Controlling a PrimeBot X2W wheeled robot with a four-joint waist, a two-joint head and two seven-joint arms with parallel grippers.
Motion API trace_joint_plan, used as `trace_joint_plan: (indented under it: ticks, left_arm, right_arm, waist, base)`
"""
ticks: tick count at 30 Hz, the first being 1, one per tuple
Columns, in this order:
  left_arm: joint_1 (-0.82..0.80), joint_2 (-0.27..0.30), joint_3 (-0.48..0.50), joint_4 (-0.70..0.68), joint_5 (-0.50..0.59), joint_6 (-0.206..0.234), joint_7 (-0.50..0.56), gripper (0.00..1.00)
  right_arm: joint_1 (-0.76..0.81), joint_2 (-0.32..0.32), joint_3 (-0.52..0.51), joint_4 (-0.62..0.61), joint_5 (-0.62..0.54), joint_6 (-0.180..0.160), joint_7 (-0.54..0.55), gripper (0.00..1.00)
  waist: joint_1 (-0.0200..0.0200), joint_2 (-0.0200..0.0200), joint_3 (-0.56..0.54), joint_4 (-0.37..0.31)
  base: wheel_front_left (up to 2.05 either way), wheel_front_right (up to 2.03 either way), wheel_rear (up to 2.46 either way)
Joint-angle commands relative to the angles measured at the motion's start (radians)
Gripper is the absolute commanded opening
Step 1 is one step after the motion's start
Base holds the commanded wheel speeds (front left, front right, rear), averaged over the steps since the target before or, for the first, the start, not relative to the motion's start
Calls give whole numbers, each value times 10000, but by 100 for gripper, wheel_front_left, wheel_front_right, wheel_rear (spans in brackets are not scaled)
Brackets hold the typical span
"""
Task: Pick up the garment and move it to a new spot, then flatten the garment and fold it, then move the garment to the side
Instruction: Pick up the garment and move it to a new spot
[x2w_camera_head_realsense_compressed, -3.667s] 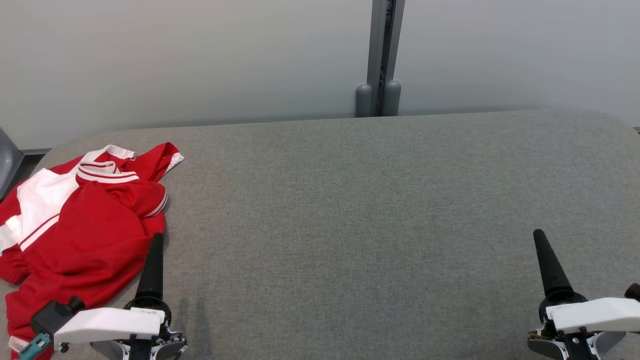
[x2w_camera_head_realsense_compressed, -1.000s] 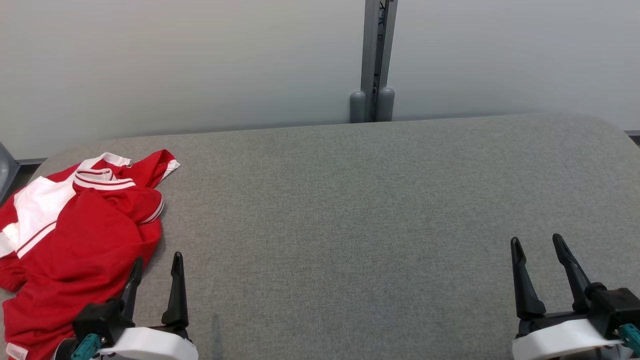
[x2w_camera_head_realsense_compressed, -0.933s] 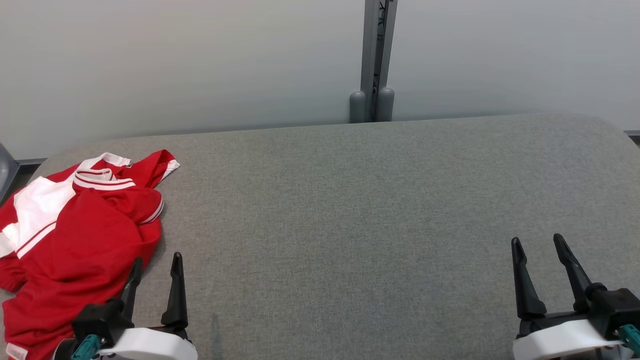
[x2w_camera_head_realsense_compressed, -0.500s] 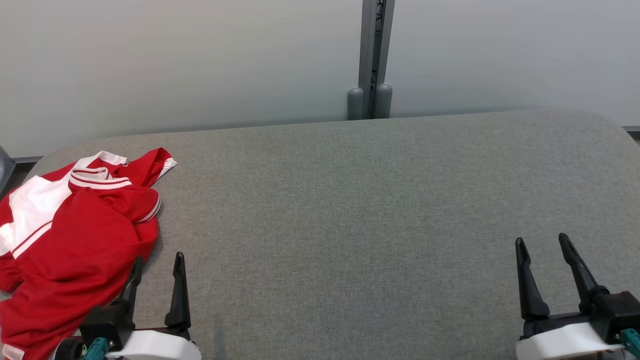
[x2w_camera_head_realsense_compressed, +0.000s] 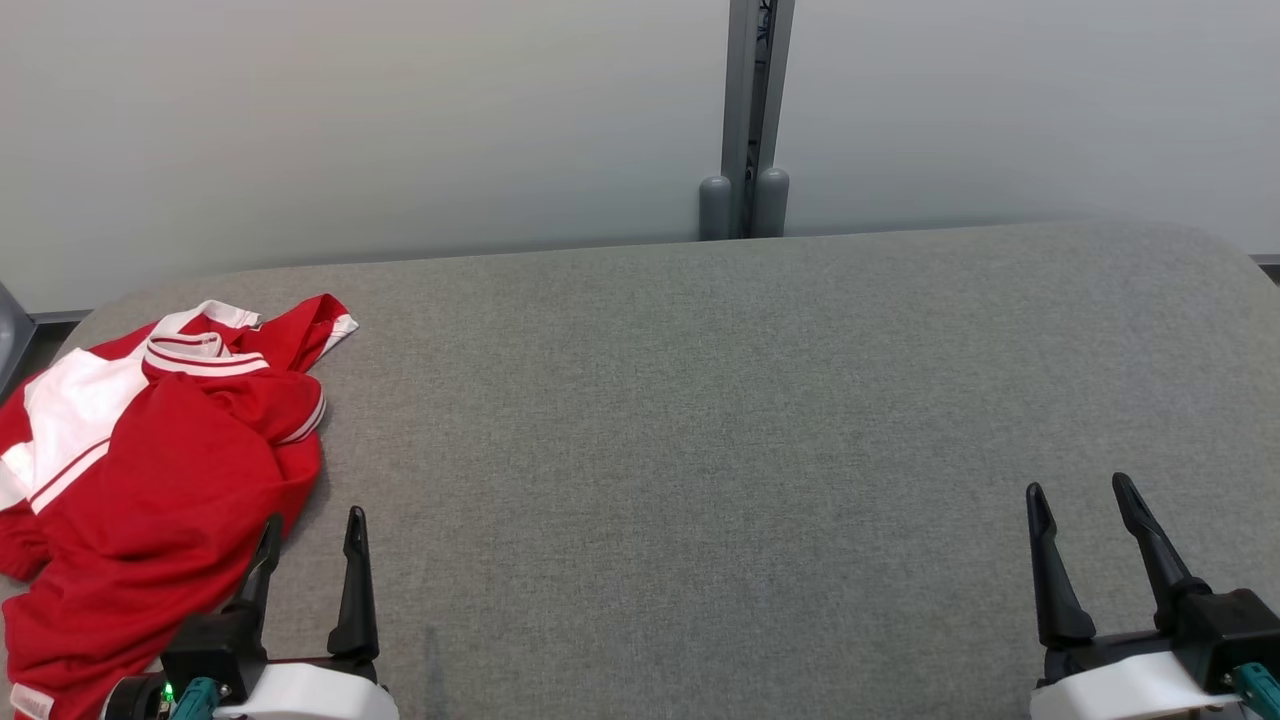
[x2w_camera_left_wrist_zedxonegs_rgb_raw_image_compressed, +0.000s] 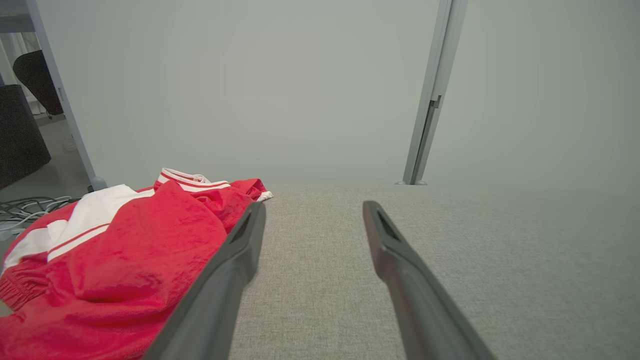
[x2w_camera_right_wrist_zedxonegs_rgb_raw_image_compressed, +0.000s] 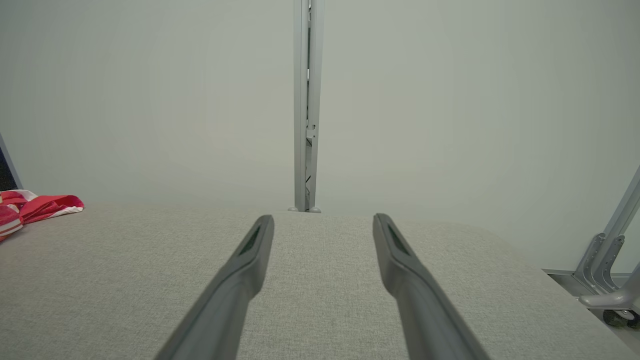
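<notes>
Fingers of our left tool (x2w_camera_head_realsense_compressed: 312, 518) stand wide apart with nothing between them, well above the near edge of the grey desk (x2w_camera_head_realsense_compressed: 700, 400). Our right tool (x2w_camera_head_realsense_compressed: 1077, 486) is just as wide and just as empty, well apart on the other side. Outward from the left tool lies the garment (x2w_camera_head_realsense_compressed: 150, 470), a red jacket with white panels, crumpled in a heap at the desk's left end. Its near edge shows right by that tool's left finger, either brushing it or clear of it; we cannot tell which. We judge the cloth light, soft and somewhat slick, so it should sag and slide rather than keep its shape. A pinch on a thick fold or on the striped collar (x2w_camera_head_realsense_compressed: 205, 355) looks the surest hold, gathering more than one layer. From the right tool the garment lies far across the desk.
</notes>
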Motion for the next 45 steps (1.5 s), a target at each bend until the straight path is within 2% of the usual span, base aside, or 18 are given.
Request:
trace_joint_plan:
  ticks: [1, 10, 23, 28, 36, 40, 45]
  left_arm:
    - [10, 47, 15, -16, -43, -14, -45, 100]
    - [-96, 47, 7, 35, -49, -46, -36, 100]
    - [207, 44, 108, 77, -116, 3, -34, 100]
    - [314, 39, 123, 17, -245, 93, -34, 100]
    - [176, 45, 105, -26, -507, 289, -34, 100]
    - [-518, 39, 187, 123, -836, 367, -36, 100]
    - [-2134, 110, 78, 1222, -879, 315, 65, 100]
  right_arm:
    - [92, -50, -28, 6, 35, 18, -51, 100]
    - [165, -49, -54, 7, 50, 18, -49, 100]
    - [278, -50, 638, 153, 227, 11, -49, 100]
    - [241, -52, 862, 254, 198, 11, -48, 100]
    - [160, -52, 1050, 252, 176, 11, -42, 100]
    - [-53, -58, 938, 106, -106, 11, -35, 100]
    - [-515, -465, 1011, -86, -224, 11, -34, 100]
  waist:
    - [0, 0, -7, 19]
    - [0, 0, -45, 378]
    - [0, 0, -368, 2573]
    - [0, 0, -441, 3064]
    - [0, 0, -132, 2945]
    - [0, 0, 653, 2755]
    - [0, 0, 1987, 2480]
  base:
    - [0, 0, 0]
    - [0, 0, 0]
    - [0, 0, 0]
    - [0, 0, 0]
    - [0, 0, 0]
    - [0, 0, 0]
    - [0, 0, 0]
